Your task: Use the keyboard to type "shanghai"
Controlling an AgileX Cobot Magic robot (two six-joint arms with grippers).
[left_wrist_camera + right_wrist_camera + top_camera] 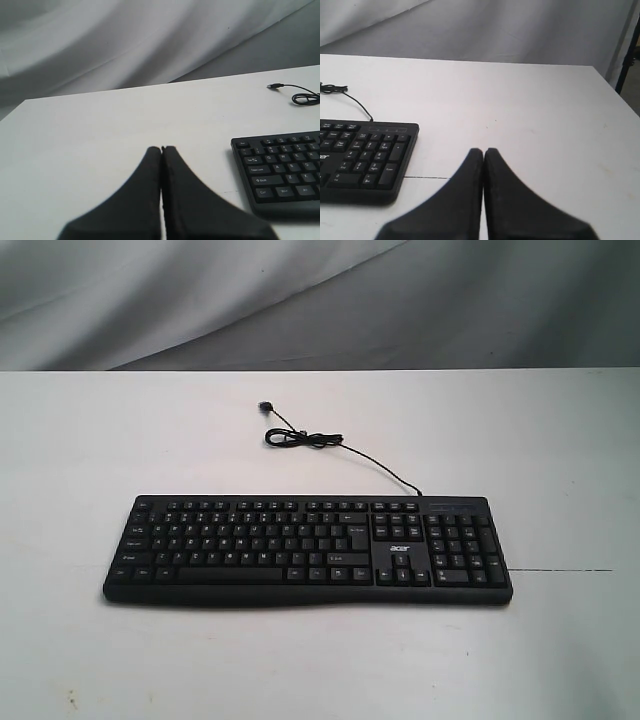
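The wide black keyboard with white legends and a small acer logo lies flat on the white table, number pad to the right. Its thin black cable curls away behind it. No arm shows in the exterior view. In the left wrist view my left gripper is shut with nothing in it, hovering over bare table beside the keyboard's Esc and Ctrl end. In the right wrist view my right gripper is shut and empty too, off the number-pad end of the keyboard.
The white table runs wide on all sides of the keyboard, with a thin dark seam line at the right. A grey cloth backdrop hangs behind. A dark frame post stands past the table's right edge.
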